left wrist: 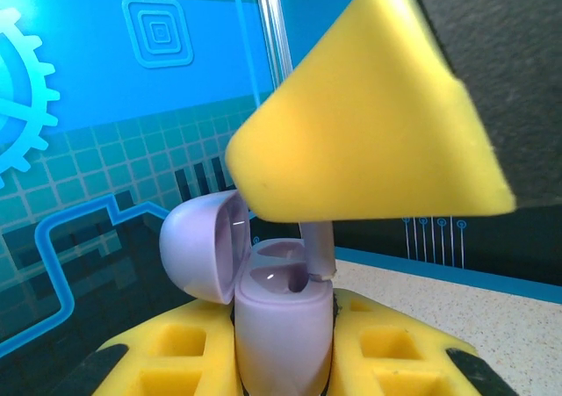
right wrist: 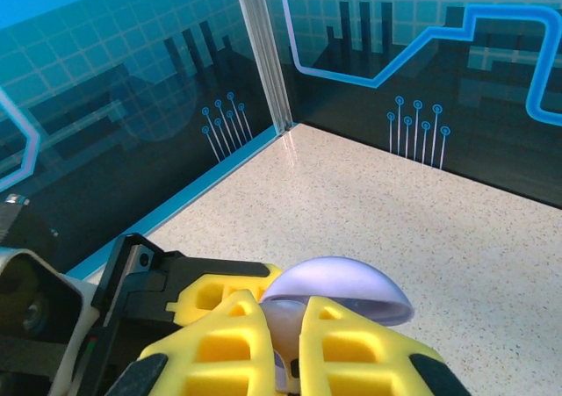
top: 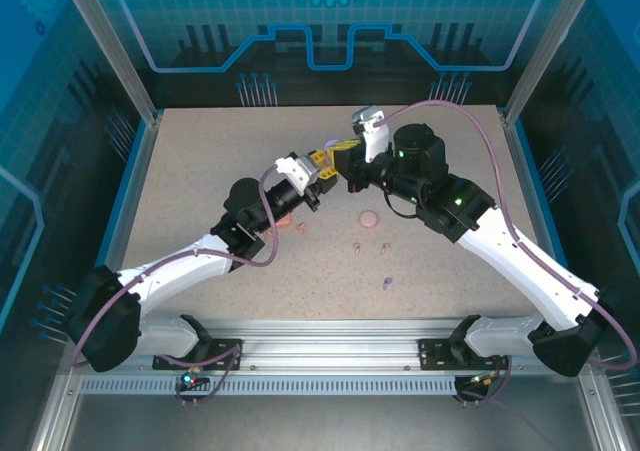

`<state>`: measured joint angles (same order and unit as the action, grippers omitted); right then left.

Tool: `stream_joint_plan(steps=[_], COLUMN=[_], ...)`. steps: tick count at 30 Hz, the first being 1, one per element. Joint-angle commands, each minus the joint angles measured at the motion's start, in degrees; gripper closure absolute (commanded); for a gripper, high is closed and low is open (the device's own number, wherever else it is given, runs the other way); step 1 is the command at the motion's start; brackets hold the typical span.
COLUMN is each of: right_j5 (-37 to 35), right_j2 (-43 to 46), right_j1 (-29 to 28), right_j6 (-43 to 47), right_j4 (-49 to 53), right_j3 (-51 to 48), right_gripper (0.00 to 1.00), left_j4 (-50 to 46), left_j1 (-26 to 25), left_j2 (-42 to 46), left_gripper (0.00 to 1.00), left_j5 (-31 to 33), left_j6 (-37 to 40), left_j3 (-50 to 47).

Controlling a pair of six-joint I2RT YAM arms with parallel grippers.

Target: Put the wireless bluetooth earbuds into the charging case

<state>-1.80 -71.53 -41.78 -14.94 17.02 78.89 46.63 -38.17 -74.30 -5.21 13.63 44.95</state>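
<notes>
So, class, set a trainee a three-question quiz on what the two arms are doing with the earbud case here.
1. True or false: the purple charging case in the left gripper has its lid shut.
2. What does the right gripper hold at the case's opening? A. a purple earbud B. a coral earbud C. a pink lid
3. Fill in: the pink case lies on the ____, in no gripper.

Key: 1 false, the lid is open. 2 A. 3 table.
</notes>
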Motion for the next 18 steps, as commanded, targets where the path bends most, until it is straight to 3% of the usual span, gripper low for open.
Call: stream_joint_plan(steps=[1, 11, 18], right_j5=[0.7, 1.9, 6.7], right_j2=[1.5, 1.4, 0.9], right_j1=[1.0, 2.5, 2.7], right_j6=[-0.6, -1.6, 0.1], right_j4=[-2.9, -3.1, -1.8], right_j3=[-0.9, -2.0, -2.0], right_gripper=[0.91, 0.91, 0.93], left_j4=[0.9, 0.5, 0.2], left_j1=[-0.7, -0.7, -0.8], left_j2=[1.8, 2.1, 2.1], left_gripper=[1.00, 1.00, 1.00], left_j5=[-0.4, -0.5, -0.4], left_j6=[-0.4, -0.3, -0.6], left_j3=[2.1, 2.2, 2.6])
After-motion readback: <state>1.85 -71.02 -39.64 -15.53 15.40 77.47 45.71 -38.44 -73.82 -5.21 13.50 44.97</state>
